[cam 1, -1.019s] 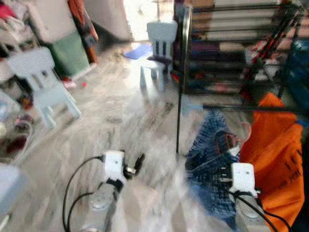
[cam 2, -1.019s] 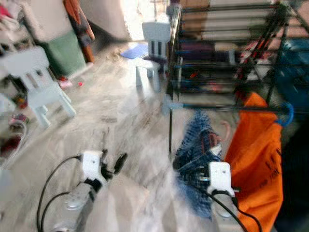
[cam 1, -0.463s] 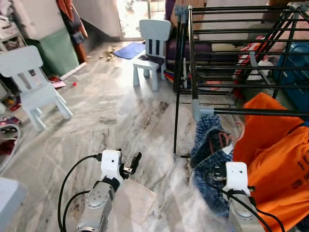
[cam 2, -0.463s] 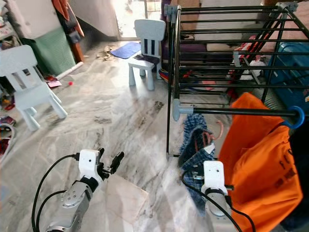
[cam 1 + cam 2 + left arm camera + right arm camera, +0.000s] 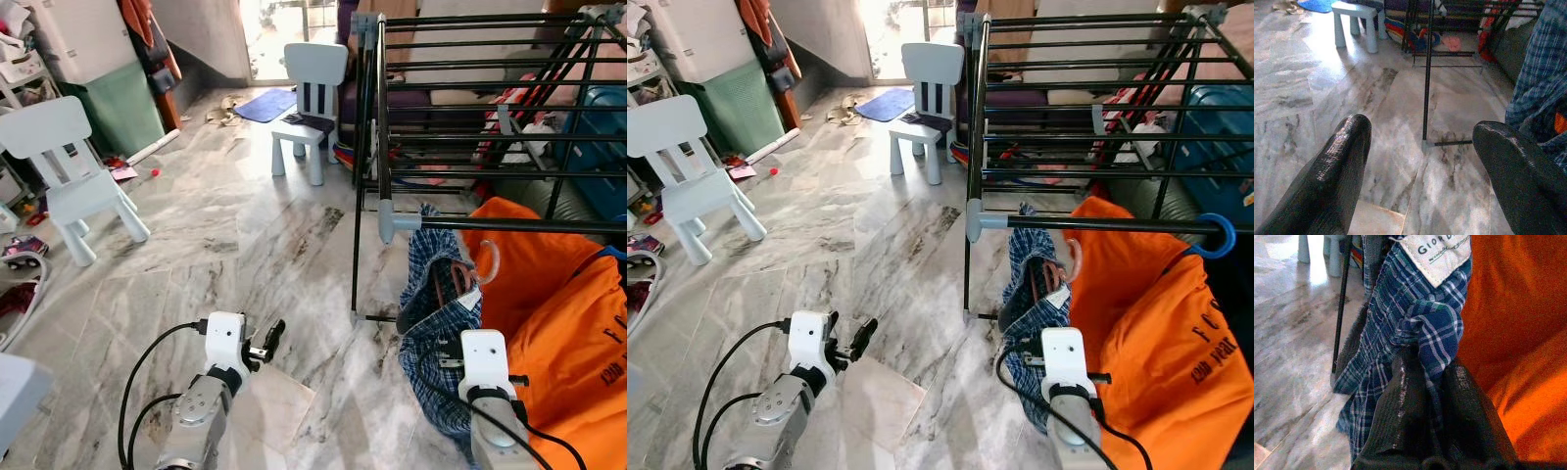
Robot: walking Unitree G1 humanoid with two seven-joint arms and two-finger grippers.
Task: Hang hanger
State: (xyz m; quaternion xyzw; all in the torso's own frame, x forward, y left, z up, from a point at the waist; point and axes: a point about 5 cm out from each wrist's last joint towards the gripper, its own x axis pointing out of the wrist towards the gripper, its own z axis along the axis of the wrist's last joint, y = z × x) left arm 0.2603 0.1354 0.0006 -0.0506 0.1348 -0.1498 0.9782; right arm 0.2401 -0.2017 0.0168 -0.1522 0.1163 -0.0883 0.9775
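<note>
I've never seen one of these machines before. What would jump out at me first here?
Probably the bright orange garment hanging on the black drying rack at the robot's right, with a blue plaid shirt beside it, pinched in the right gripper. Over the marble floor the left gripper hangs open, and two pale blue child chairs stand farther back.

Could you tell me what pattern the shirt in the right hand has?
A blue and white check on the shirt, clearest in the right wrist view.

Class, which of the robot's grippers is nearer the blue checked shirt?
Right. The right gripper is shut on the blue checked shirt; the left gripper is open, apart over the floor.
</note>
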